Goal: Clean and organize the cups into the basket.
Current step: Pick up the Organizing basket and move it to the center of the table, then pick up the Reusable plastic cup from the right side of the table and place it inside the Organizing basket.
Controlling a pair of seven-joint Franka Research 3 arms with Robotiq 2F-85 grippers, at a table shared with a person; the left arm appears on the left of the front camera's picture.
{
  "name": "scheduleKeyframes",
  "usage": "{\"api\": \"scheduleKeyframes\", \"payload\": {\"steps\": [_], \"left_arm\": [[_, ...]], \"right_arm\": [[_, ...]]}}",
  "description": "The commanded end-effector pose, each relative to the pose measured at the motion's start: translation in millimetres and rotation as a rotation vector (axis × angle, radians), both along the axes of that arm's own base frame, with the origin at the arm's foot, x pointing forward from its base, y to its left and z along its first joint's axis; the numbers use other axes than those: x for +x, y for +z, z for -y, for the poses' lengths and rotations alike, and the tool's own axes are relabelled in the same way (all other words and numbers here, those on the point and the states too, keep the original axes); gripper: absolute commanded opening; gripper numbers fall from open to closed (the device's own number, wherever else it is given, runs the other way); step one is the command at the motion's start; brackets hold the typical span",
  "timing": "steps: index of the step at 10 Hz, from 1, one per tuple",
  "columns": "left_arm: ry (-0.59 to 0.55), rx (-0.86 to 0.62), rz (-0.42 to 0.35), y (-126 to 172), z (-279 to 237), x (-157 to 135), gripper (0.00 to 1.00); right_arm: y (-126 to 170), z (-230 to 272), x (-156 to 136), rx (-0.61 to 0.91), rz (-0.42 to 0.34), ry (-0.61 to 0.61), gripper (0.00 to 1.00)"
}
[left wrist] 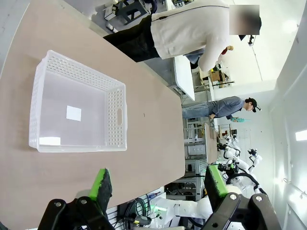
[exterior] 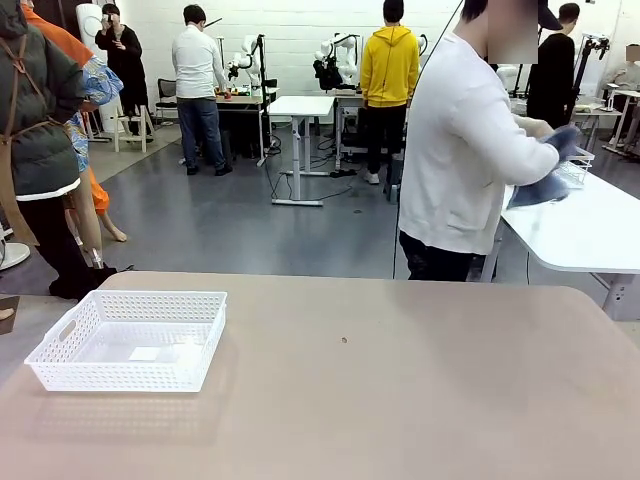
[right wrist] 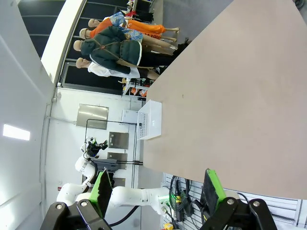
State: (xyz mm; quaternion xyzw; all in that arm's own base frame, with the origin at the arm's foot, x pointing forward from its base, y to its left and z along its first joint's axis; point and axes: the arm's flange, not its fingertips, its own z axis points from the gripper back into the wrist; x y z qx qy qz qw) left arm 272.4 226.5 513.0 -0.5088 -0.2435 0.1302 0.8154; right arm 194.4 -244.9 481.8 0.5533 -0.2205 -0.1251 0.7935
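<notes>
Your left end effector (left wrist: 157,181) and right end effector (right wrist: 157,181): jaws apart, holding nothing. White lattice basket (exterior: 115,373) near desk (exterior: 420,400) left edge, empty. You have no cups in sight to load.

Bright, even indoor light; faint soft shadow under basket (exterior: 120,372) on table (exterior: 420,400); wrist views curved at edges.

The tan table (exterior: 420,400) carried a white lattice basket (exterior: 125,372) sitting flat near its left edge, at about nine o'clock from the centre, and a tiny dark speck (exterior: 344,341) lay at the basket's three o'clock.
</notes>
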Motion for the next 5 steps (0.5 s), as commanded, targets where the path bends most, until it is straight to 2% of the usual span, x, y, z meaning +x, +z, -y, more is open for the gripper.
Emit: {"api": "scheduleKeyframes", "payload": {"steps": [1, 5], "left_arm": [[0.004, 0.007, 0.002, 0.6, -0.4, 0.6, 1.00], [0.004, 0.007, 0.002, 0.6, -0.4, 0.6, 1.00]], "right_arm": [[1.7, -0.5, 1.7, 0.006, 0.011, 0.004, 1.00], [1.7, -0.5, 1.7, 0.006, 0.011, 0.004, 1.00]]}}
